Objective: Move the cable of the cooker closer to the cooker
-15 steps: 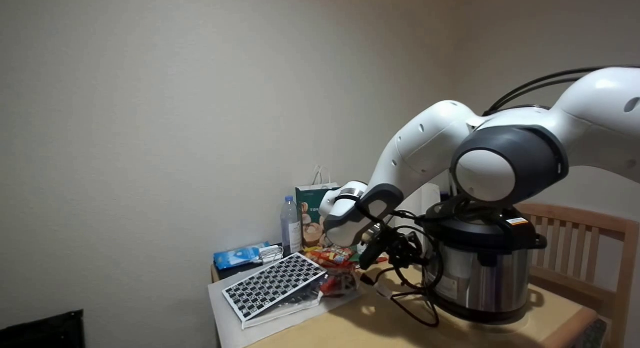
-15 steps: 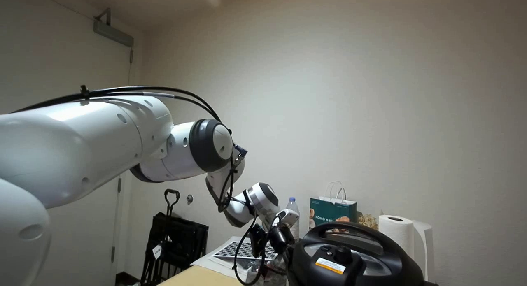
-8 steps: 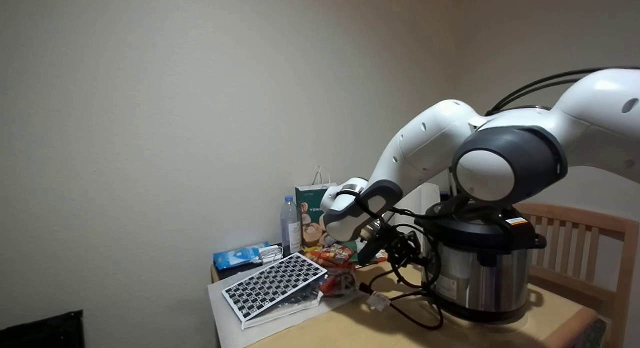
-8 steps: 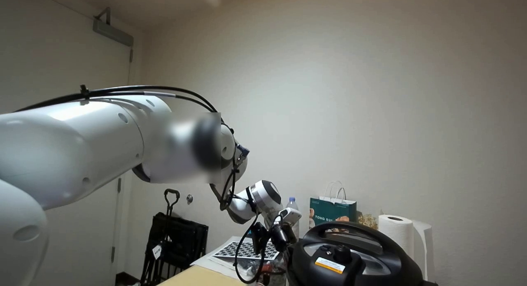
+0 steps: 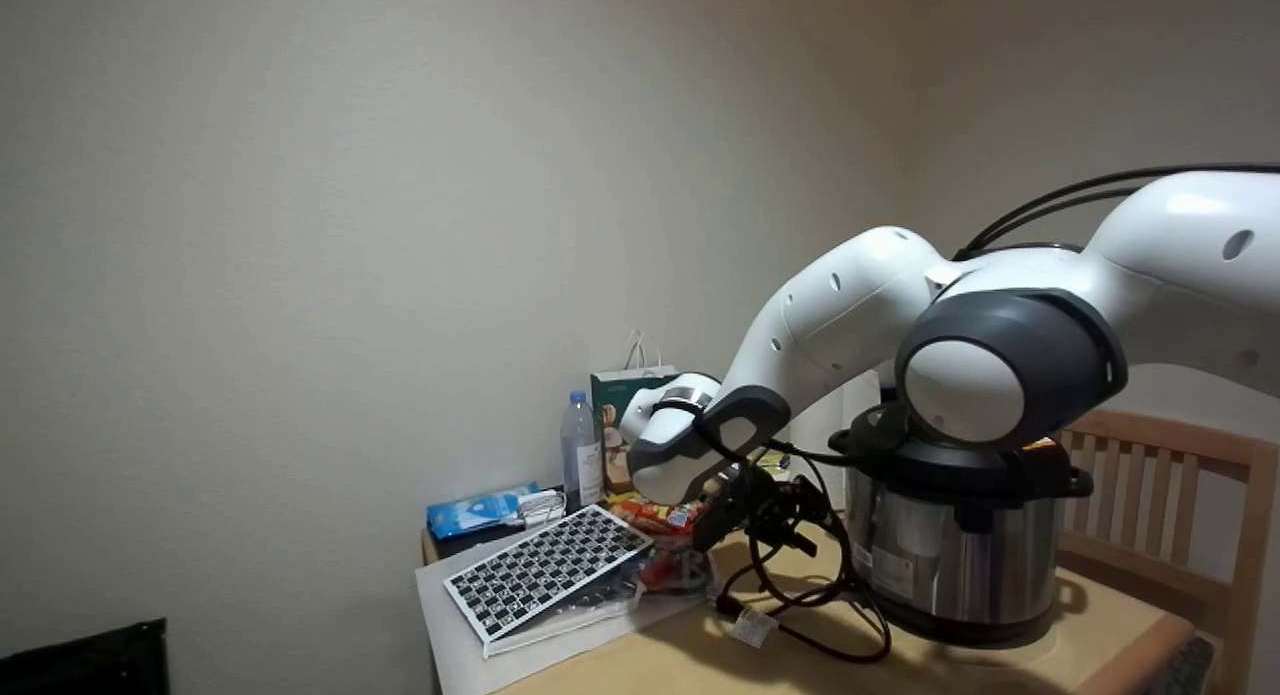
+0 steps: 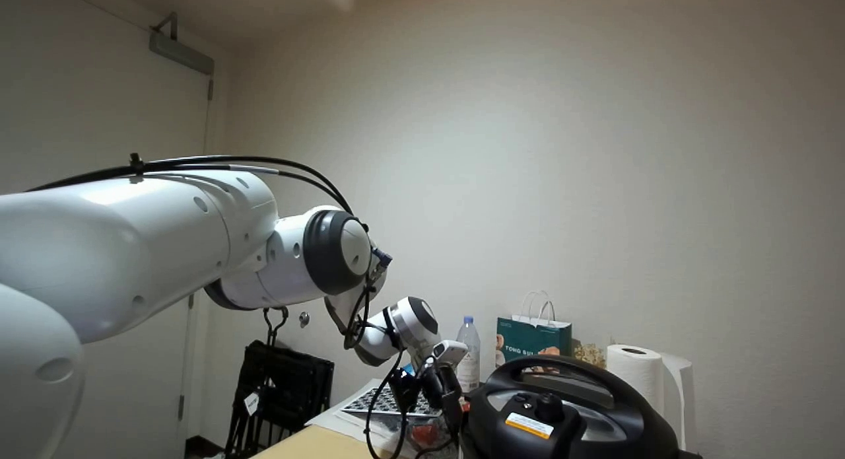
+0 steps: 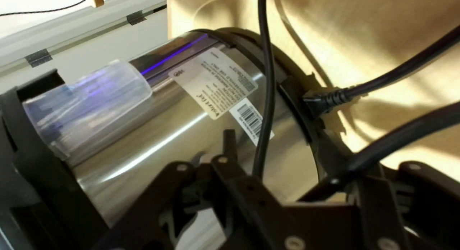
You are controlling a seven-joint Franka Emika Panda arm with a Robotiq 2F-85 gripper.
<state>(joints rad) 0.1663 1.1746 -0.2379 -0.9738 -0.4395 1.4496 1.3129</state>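
Note:
The cooker (image 5: 975, 565) is a silver pot with a black lid, standing on the table; its side fills much of the wrist view. A black cable (image 7: 391, 75) is plugged in low on it. In an exterior view the cable (image 5: 840, 659) rests in loose loops beside the base, its plug end pointing away and a white tag on it. My gripper (image 7: 280, 144) stands next to the cooker's side, jaws apart, with only a gap between the fingers. Two more black cords cross the wrist view near the jaws; whether they belong to the cable I cannot tell.
Away from the cooker lie a checkered board (image 5: 550, 572), a red snack pack (image 5: 675, 565) and a bottle (image 5: 580, 450). A green bag (image 6: 531, 340) and a paper-towel roll (image 6: 635, 380) stand at the back. A wooden chair (image 5: 1165, 485) is behind the cooker.
My gripper has gone from shut to open and sits somewhat lower. Cord that hung bunched at the fingers has dropped, and the plug end has come down toward the table.

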